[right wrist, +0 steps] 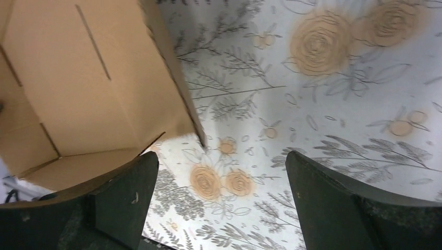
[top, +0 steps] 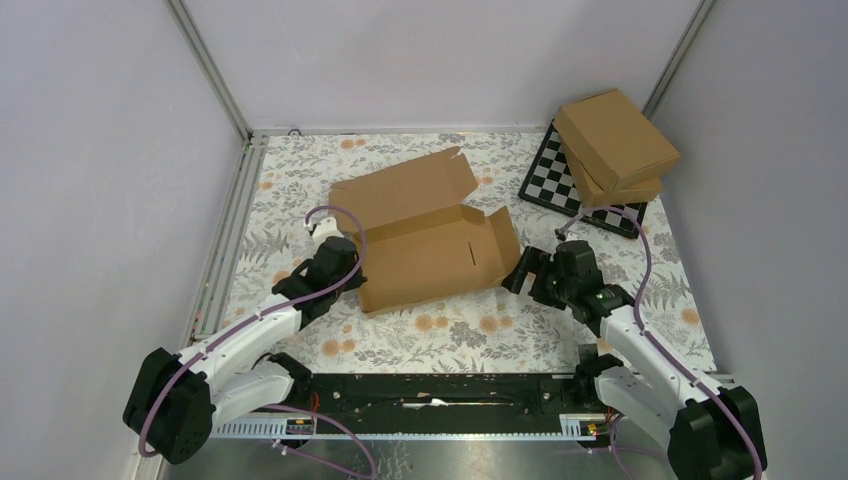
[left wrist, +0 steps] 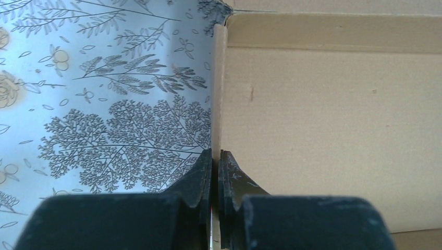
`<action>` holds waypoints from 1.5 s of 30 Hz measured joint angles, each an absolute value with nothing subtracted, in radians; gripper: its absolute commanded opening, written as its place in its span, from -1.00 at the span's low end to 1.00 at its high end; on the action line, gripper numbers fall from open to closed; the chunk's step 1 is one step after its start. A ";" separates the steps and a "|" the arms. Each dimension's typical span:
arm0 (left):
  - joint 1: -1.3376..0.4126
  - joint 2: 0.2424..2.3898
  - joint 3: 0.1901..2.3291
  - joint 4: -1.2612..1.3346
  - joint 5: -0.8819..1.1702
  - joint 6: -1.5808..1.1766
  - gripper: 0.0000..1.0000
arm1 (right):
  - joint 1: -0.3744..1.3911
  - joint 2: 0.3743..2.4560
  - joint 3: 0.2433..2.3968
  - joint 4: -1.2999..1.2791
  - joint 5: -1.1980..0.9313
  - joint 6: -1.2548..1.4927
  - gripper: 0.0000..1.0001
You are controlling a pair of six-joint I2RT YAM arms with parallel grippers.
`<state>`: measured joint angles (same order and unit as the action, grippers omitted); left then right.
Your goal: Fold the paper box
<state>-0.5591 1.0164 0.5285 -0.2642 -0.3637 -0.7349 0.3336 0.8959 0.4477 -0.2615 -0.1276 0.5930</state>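
The paper box (top: 430, 240) is a brown cardboard blank lying partly folded in the middle of the table, with its back panel raised and a slot in the front panel. My left gripper (top: 352, 262) is at its left edge. In the left wrist view the gripper (left wrist: 215, 156) is shut on a thin upright side flap (left wrist: 218, 94) of the box (left wrist: 323, 130). My right gripper (top: 520, 272) is just off the box's right edge. In the right wrist view it (right wrist: 221, 177) is open and empty over the cloth, with the box's raised right flap (right wrist: 78, 104) beside its left finger.
Two ready-made brown boxes (top: 615, 140) are stacked at the back right on a black-and-white checkerboard (top: 548, 180). A floral cloth (top: 450, 330) covers the table. Walls close in the left, back and right sides.
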 measured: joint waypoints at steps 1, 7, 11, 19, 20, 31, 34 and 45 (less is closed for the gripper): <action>-0.558 1.017 0.529 -0.257 -0.352 -0.726 -1.00 | 0.337 0.900 0.448 -0.247 -0.139 0.602 0.99; -0.558 1.024 0.529 -0.207 -0.272 -0.667 -1.00 | 0.387 0.966 0.497 -0.181 -0.152 0.634 0.99; -0.558 1.024 0.529 -0.167 -0.218 -0.640 -1.00 | 0.426 1.037 0.537 -0.136 -0.151 0.645 0.99; -0.556 1.024 0.529 -0.117 -0.174 -0.613 -1.00 | 0.447 1.066 0.553 -0.120 -0.147 0.635 0.99; -0.556 1.024 0.529 -0.113 -0.174 -0.612 -1.00 | 0.448 1.062 0.553 -0.122 -0.142 0.627 0.99; -0.556 1.043 0.527 -0.125 -0.183 -0.610 -1.00 | 0.451 0.895 0.573 -0.196 0.033 0.528 0.99; -0.556 1.043 0.514 -0.106 -0.182 -0.612 -1.00 | 0.444 0.855 0.577 -0.228 0.109 0.519 0.99; -0.466 1.027 0.503 -0.132 -0.148 -0.619 -1.00 | 0.224 0.897 0.591 -0.216 -0.126 0.526 0.99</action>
